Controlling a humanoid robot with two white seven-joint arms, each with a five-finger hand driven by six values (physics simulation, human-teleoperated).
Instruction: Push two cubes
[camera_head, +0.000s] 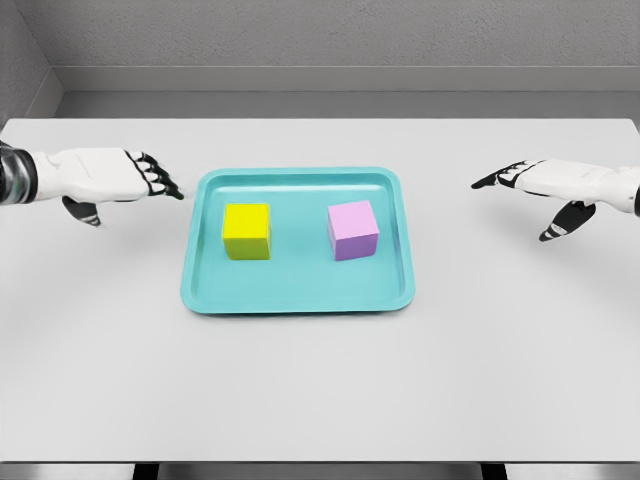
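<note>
A solid yellow cube (246, 231) and a matte lilac cube (353, 230) sat apart inside a shallow teal tray (296, 294) on the pale grey table (320, 390). The left hand (140, 177) hovered near the tray's left rim, fingers extended, empty; the right hand (525, 178) hung well apart, likewise released.

Two cubes: one yellow cube (246, 231), one purple cube (353, 230). One teal tray (297, 298). One grey surface (320, 390). Two hands: left hand (128, 178), right hand (535, 184).
</note>
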